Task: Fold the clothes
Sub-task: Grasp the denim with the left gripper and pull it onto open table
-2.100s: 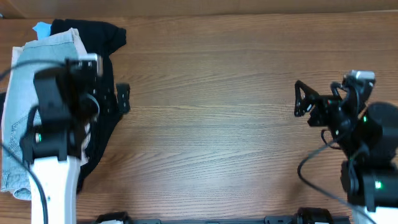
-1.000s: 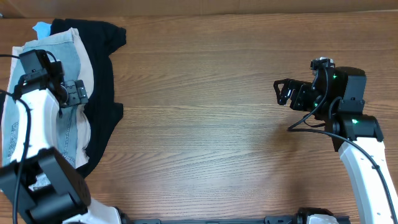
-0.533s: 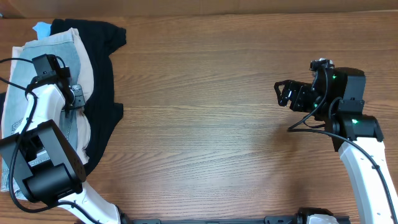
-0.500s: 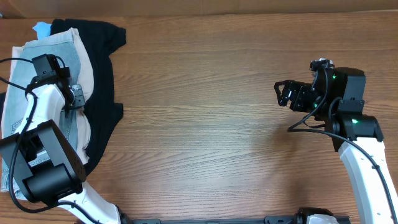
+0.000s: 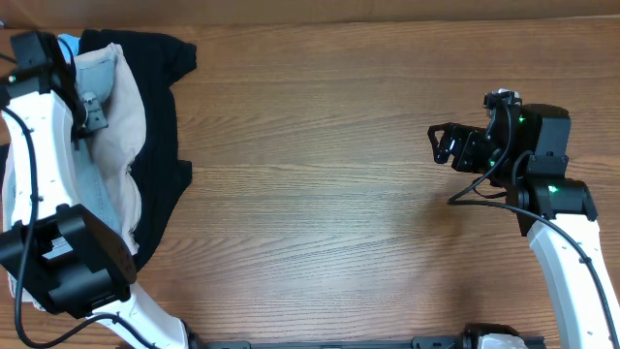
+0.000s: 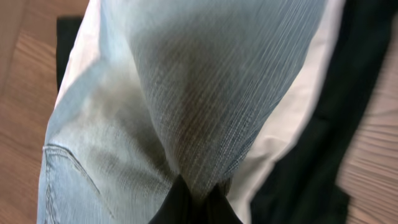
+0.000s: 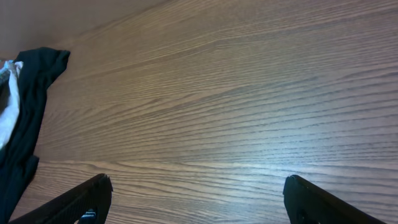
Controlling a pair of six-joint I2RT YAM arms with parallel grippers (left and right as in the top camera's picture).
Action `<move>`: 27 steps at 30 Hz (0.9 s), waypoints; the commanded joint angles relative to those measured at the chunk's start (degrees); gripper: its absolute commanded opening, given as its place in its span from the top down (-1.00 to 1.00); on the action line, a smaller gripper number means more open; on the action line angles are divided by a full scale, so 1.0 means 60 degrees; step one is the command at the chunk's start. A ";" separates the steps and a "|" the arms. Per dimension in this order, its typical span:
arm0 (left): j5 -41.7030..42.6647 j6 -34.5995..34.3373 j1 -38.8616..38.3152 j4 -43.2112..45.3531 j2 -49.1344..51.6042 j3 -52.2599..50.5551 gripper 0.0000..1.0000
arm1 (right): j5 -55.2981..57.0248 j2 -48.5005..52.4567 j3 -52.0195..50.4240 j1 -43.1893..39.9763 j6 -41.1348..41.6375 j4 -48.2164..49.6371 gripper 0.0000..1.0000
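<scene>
Soft, limp denim shorts [image 6: 205, 93] are pinched in the closed left jaws, just left of the black garment [image 5: 160, 107]; the thick waistband is judged the surest hold. Well right of it, the right jaws stand apart.

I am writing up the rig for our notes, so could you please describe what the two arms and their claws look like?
Both arms have white links and black joint housings: the left arm and the right arm. Green lights glow on the right arm's housings, and thin black cables loop beside both. The left claw and right claw are black.
</scene>
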 commanded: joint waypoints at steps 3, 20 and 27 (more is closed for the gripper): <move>0.1140 -0.0313 -0.1592 -0.1559 -0.0149 0.1005 0.92 | -0.0087 -0.0051 0.0419 -0.0044 0.0430 -0.0055 -0.85; 0.3632 -0.1636 -0.7388 0.0594 0.0503 0.0984 0.92 | -0.0149 -0.0186 0.1162 -0.2630 0.0790 -0.2594 -0.92; 0.5224 -0.2022 -0.8852 0.2739 0.1694 0.0987 0.91 | -0.0448 -0.0186 0.1162 -0.4433 0.0780 -0.3133 -0.94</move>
